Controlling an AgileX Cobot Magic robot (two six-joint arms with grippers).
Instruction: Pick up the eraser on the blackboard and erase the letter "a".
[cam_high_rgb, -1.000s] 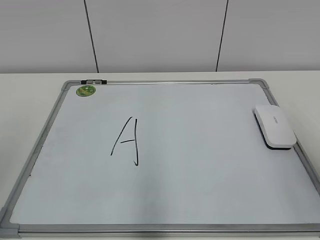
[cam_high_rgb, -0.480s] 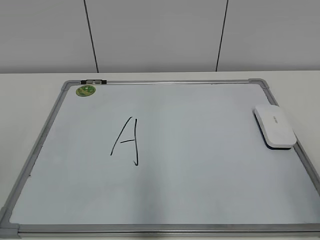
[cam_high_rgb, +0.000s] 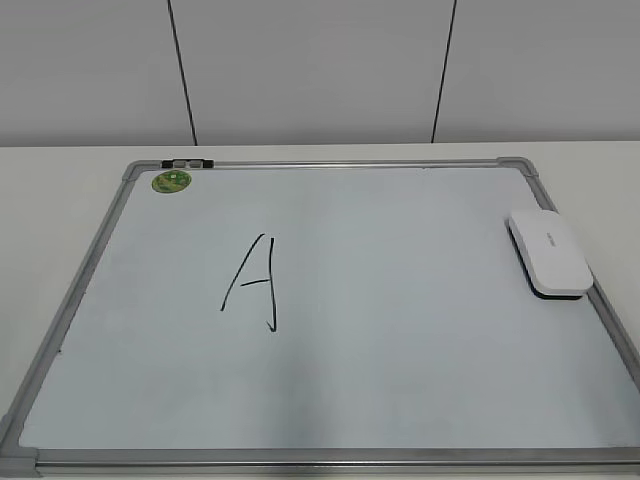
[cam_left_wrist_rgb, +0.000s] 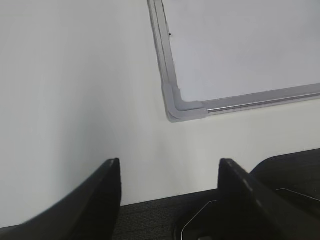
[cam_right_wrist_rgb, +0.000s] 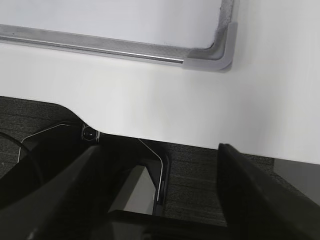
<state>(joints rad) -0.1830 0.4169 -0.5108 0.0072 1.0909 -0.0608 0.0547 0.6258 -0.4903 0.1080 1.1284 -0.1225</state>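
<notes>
The blackboard (cam_high_rgb: 340, 163), a white board in a grey frame, lies flat on the white table. The white eraser (cam_high_rgb: 548, 253) rests on its right edge. A large black capital "A" (cam_high_rgb: 255, 283) is drawn left of centre; no small letter "a" shows anywhere. Neither gripper shows in the exterior view. My left gripper (cam_left_wrist_rgb: 169, 165) is open and empty over the table's front edge, near the board's corner (cam_left_wrist_rgb: 185, 107). My right gripper (cam_right_wrist_rgb: 160, 150) is open and empty, also at the table's front edge below another board corner (cam_right_wrist_rgb: 220, 60).
A round green sticker (cam_high_rgb: 171, 181) and a small black clip (cam_high_rgb: 187, 162) sit at the board's far left corner. A grey panelled wall (cam_high_rgb: 320, 70) stands behind the table. Dark floor and robot base parts (cam_right_wrist_rgb: 150, 190) lie below the table edge.
</notes>
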